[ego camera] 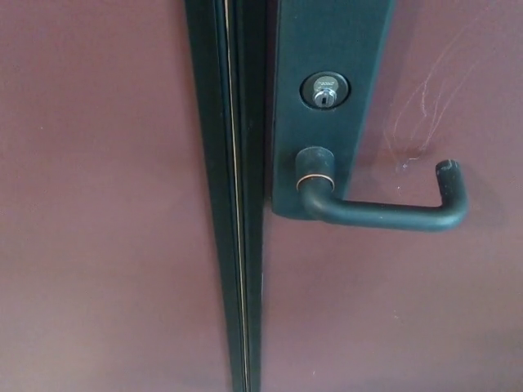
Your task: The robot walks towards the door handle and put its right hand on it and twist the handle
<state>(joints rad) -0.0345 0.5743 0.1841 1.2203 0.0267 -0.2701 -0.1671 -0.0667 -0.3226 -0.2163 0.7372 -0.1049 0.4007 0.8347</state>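
The head camera is looking closely at a dark red door, and one door handle is sitting right of centre in the picture. It is a dark lever, lying level, which suggests it is resting in its untwisted position. Its round neck, ringed by one thin copper-coloured band, is coming out of the lower part of one tall dark backplate, and from there the bar is running to the right before turning back toward the door at its far tip. That returned tip is probably there to keep a grasp from sliding off the end.

One keyhole cylinder is shining silver in the same plate, directly above the neck, so lock and lever are sharing a single fitting near the door's edge. Just left of the plate, one dark vertical strip with a thin pale line down it is running the full height of the picture; it is likely the meeting edge or frame.

No robot hand is showing: neither the left nor the right is in the picture, so their openness cannot be told, and nothing is touching the lever. Judging by this, the approach looks done, while placing the right robot hand and twisting are not yet done.
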